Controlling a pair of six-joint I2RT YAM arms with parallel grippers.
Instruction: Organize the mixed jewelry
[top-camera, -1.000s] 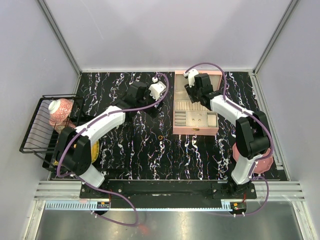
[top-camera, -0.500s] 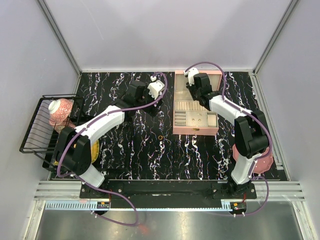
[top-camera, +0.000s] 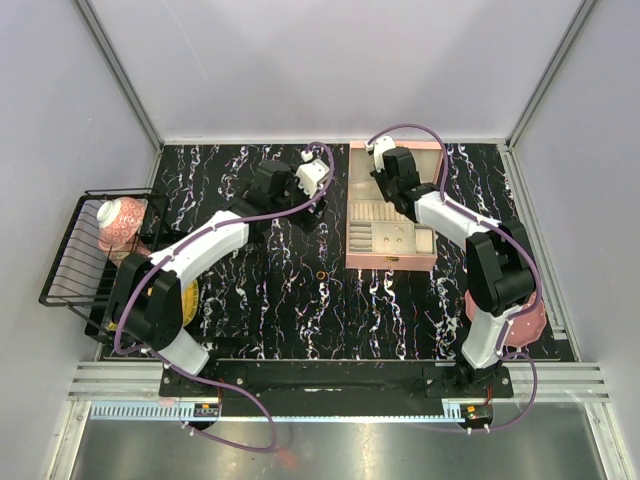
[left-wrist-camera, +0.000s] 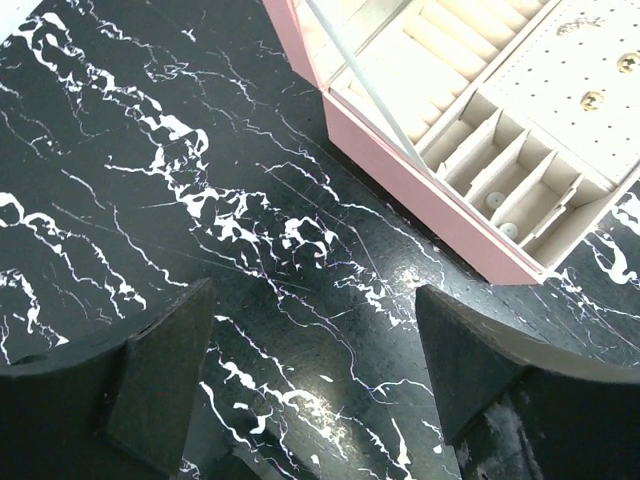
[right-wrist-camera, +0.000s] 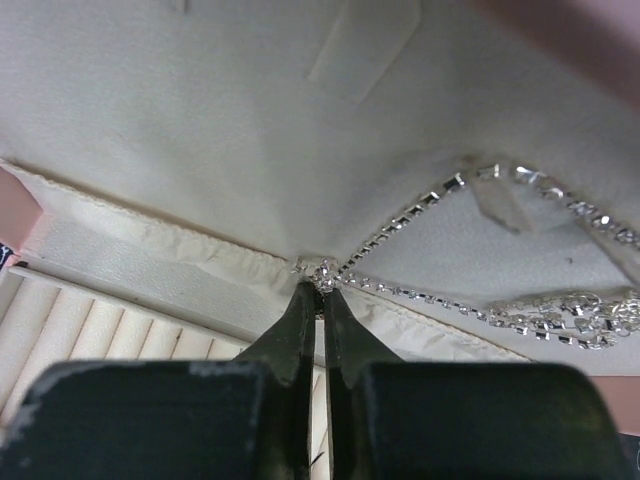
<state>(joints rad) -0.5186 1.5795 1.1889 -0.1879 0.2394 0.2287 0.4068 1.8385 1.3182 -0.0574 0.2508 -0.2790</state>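
Against the pink box (top-camera: 392, 262) lid, the right tool (right-wrist-camera: 322, 288) pinches the chain (right-wrist-camera: 420, 213); the left tool (left-wrist-camera: 312, 305) gapes.

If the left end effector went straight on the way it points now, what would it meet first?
The open left end effector would most likely meet the black white-veined tabletop first, beside the pink compartmented box; depth is unclear.
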